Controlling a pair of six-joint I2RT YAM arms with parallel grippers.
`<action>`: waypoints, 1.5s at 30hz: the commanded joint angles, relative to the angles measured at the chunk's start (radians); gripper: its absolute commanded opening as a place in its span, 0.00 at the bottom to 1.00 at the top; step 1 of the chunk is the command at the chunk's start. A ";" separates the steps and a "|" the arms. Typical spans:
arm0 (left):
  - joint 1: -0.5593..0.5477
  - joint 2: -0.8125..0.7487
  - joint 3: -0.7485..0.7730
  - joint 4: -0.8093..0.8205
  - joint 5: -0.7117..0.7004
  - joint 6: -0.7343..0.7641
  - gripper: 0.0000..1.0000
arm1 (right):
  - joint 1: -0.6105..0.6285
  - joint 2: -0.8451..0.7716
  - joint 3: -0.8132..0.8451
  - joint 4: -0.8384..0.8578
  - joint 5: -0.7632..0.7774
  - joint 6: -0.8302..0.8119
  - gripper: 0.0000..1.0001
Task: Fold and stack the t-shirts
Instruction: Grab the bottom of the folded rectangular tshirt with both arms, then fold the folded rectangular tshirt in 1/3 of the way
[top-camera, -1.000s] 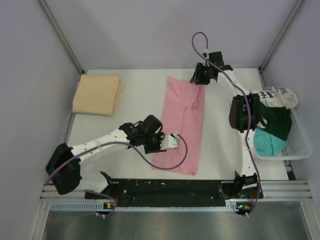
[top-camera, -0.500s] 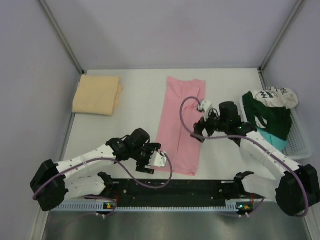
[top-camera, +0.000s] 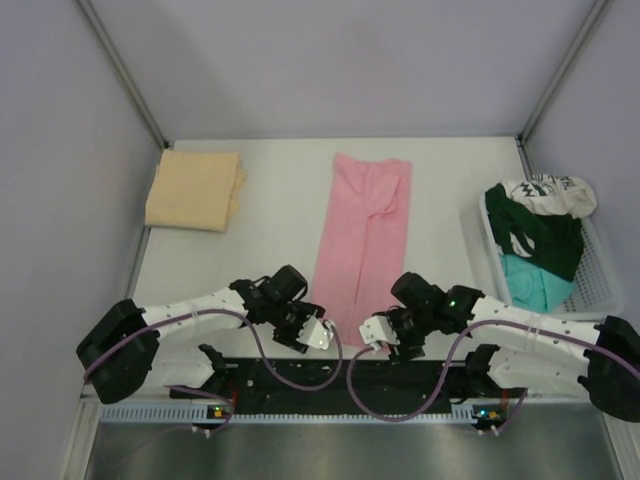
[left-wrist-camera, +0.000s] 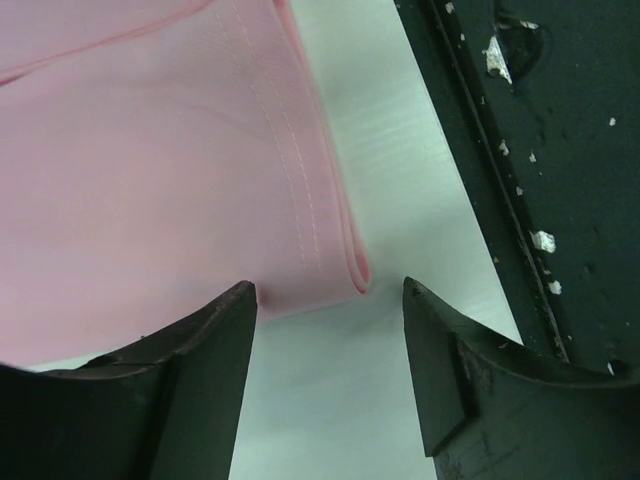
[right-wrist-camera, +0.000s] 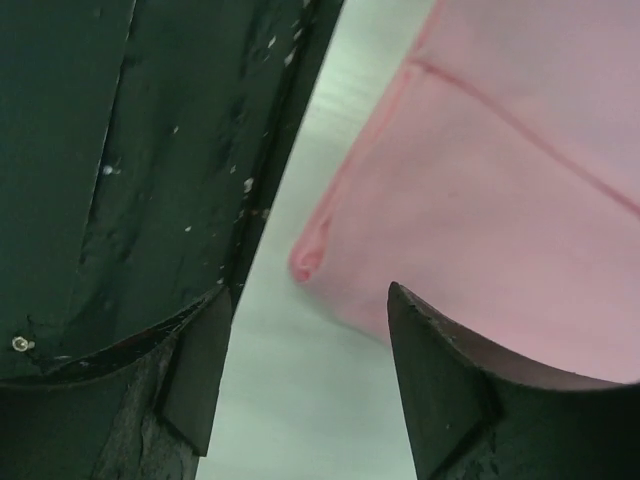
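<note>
Left arm: you have it stretched low from its base at 7 o'clock, the forearm running toward the tabletop's (top-camera: 270, 230) near middle.
Left hand: the left hand (top-camera: 316, 337) sits at the near left corner of the pink t-shirt (top-camera: 362, 240), at about 6 o'clock.
Left hand state: your fingers stand apart. In the left wrist view the shirt's folded hem corner lies between them, and nothing is clamped.
Right arm: you have it lying low from 5 o'clock, the forearm reaching in toward the middle and mirroring the other arm.
Right hand: the right hand (top-camera: 382, 337) sits at the near right corner of the same shirt.
Right hand state: these fingers are also apart. The rounded pink corner lies between them on the tabletop, ungripped.
Base plate: the black base plate (top-camera: 340, 375) runs just beside both corners, at 6 o'clock.
Pink t-shirt: you see it folded into a long strip, flat from 12 o'clock down to 6 o'clock in the middle.
Tan t-shirt: the tan t-shirt (top-camera: 195, 190) lies folded at 10 o'clock, well apart from both hands.
Basket: the basket (top-camera: 598, 280) stands at 3 o'clock by the right wall.
Basket contents: a white t-shirt (top-camera: 550, 188) sits at its far end, a dark green t-shirt (top-camera: 545, 235) in the middle and a teal t-shirt (top-camera: 528, 282) nearest you, all crumpled.
</note>
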 joint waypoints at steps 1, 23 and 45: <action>-0.019 0.048 0.006 0.039 -0.026 0.006 0.61 | 0.076 0.026 -0.073 0.068 0.105 -0.059 0.58; 0.016 0.020 0.145 -0.043 0.014 -0.167 0.00 | 0.041 0.058 0.008 0.190 0.154 0.171 0.00; 0.332 0.790 1.155 -0.336 -0.093 -0.476 0.00 | -0.613 0.398 0.242 0.604 0.085 0.476 0.00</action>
